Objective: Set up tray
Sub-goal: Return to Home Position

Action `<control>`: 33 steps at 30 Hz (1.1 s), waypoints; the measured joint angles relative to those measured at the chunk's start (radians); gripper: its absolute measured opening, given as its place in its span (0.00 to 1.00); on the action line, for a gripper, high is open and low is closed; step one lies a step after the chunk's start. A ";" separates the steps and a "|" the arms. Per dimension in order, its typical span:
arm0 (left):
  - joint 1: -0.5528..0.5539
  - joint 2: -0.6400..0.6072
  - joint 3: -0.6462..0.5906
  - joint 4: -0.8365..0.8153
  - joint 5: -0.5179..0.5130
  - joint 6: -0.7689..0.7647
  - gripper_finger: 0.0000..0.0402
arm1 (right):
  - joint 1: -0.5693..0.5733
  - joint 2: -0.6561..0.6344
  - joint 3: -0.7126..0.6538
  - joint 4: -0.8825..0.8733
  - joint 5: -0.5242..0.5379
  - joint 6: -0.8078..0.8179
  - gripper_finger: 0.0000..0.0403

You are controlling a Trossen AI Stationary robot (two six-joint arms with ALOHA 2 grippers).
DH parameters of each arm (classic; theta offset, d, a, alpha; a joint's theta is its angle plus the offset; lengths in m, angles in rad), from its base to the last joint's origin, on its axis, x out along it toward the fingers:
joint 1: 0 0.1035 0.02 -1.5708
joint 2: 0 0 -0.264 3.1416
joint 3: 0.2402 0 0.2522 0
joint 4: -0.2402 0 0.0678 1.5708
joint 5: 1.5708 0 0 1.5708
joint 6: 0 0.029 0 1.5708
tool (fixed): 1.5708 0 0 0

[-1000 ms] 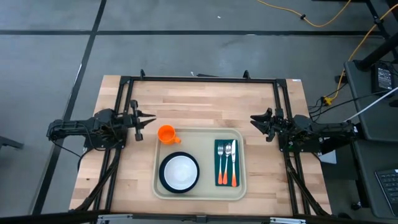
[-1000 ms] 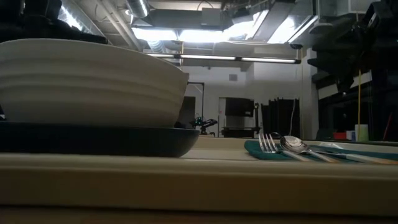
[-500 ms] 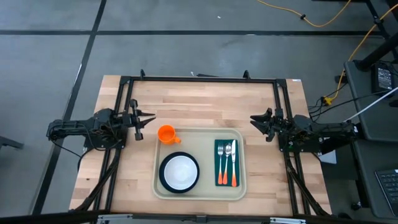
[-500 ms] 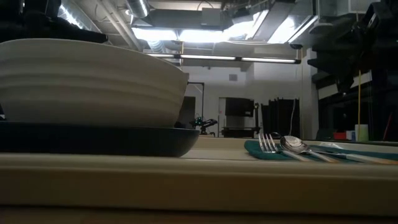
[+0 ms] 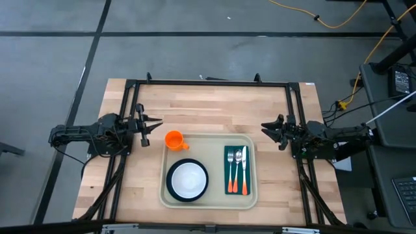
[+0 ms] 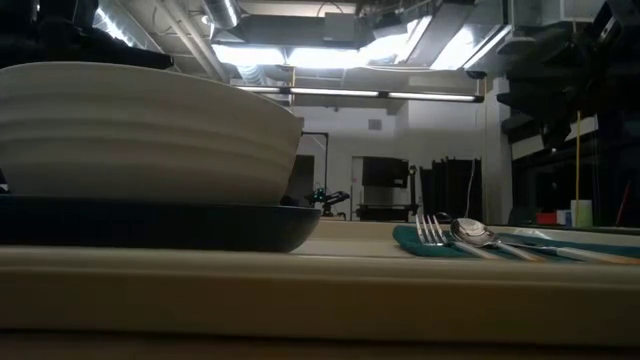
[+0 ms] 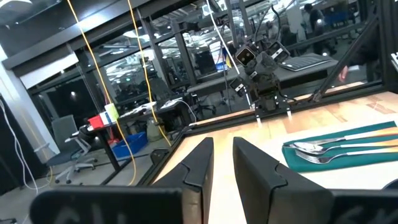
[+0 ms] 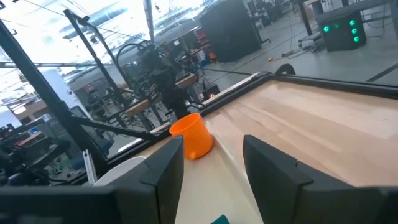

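Observation:
The beige tray (image 5: 208, 203) lies on the near middle of the wooden table. On it a white bowl (image 5: 188, 179) sits in a dark plate (image 5: 170, 188), and a dark green napkin (image 5: 229, 170) carries cutlery with orange handles (image 5: 237, 172). An orange cup (image 5: 173, 139) stands upright at the tray's far left corner. My left gripper (image 5: 151, 123) hovers open left of the cup. My right gripper (image 5: 265, 127) hovers open off the tray's far right corner. In the right wrist view the cup (image 8: 193, 137) shows between the fingers, far off.
A black frame (image 5: 208, 82) runs along the table's far edge and both sides. Bare wood (image 5: 208, 107) lies between the tray and the far edge. In the low view the bowl (image 6: 140, 130) and the tray's rim (image 6: 320, 290) fill the foreground.

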 joint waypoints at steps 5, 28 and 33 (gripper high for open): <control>0.000 0.000 0.000 0.000 0.000 0.000 0.14 | -0.003 0.000 0.000 0.000 0.000 0.000 0.42; 0.000 0.000 0.000 0.000 0.000 0.000 0.14 | -0.003 0.000 0.000 0.010 -0.075 -0.445 0.42; 0.000 0.000 0.000 0.000 0.000 0.000 0.14 | -0.003 0.000 0.000 0.010 -0.075 -0.444 0.42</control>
